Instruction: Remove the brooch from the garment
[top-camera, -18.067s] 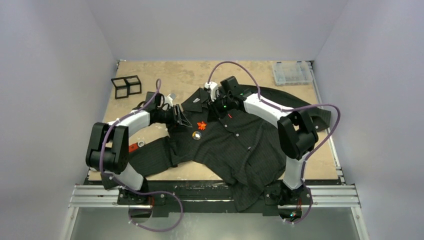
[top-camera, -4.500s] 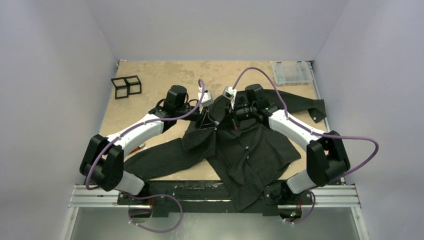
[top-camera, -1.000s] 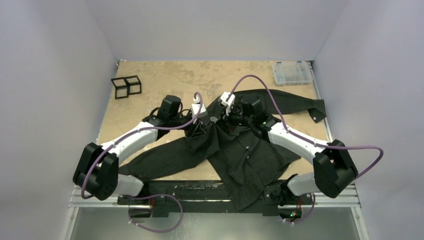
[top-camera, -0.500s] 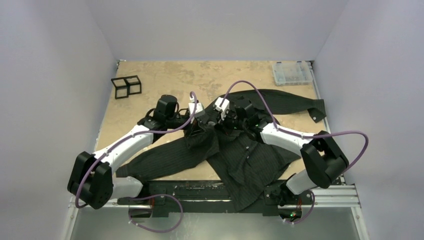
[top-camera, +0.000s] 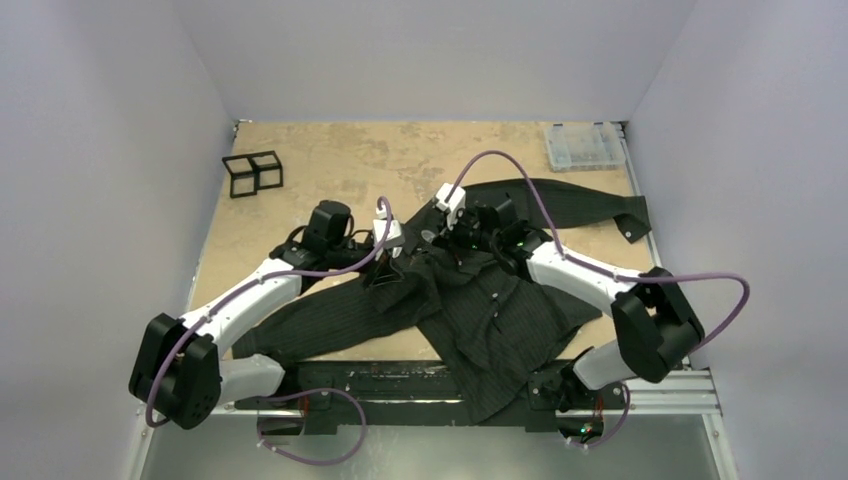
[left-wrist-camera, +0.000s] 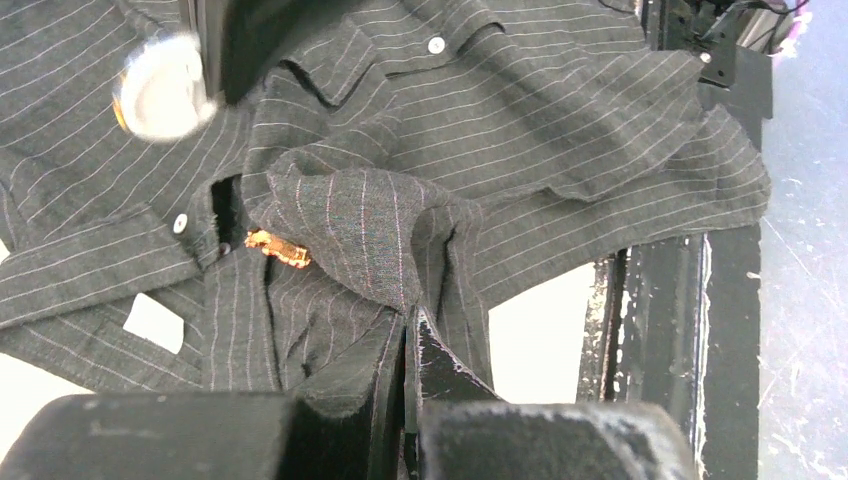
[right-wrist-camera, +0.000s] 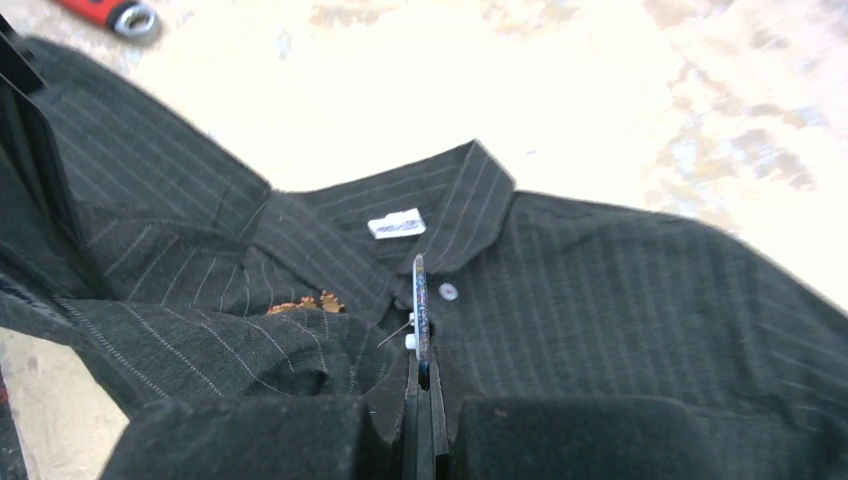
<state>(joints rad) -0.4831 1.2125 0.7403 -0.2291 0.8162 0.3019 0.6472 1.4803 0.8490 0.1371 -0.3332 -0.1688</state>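
tan, mottled table, enclosed by pale walls. the black pinstriped garment lies crumpled across its near centre. the hem hangs over the near edge, one sleeve runs to the far right and the other toward the left arm's base.

left gripper: clenched on a raised fold of the garment's front. the cloth is pinched between the fingers and hangs down from them.

right gripper: clenched on a round brooch. its own camera shows the brooch edge-on, as a thin disc standing just below the collar beside a white button. a fine pin shows at the disc's lower left; whether it sits in the cloth cannot be determined. in the left wrist view the same disc is a blurred pale circle at top left, against a dark finger cut off by the frame. its face is unreadable.

an orange-brown brooch lies on the garment near the placket, mostly hidden under the lifted fold. only a ragged edge shows in either wrist view, so its shape is undetermined.

from overhead, both grippers are at the black cloth near the collar, and the round brooch shows as a small pale disc at the right jaws; the orange-brown one is hidden.

other items:
- white neck label inside the collar, text illegible.
- red object on the table, cut off by the frame.
- black wire cube frames, far left.
- clear plastic box, far right corner, contents indistinct.
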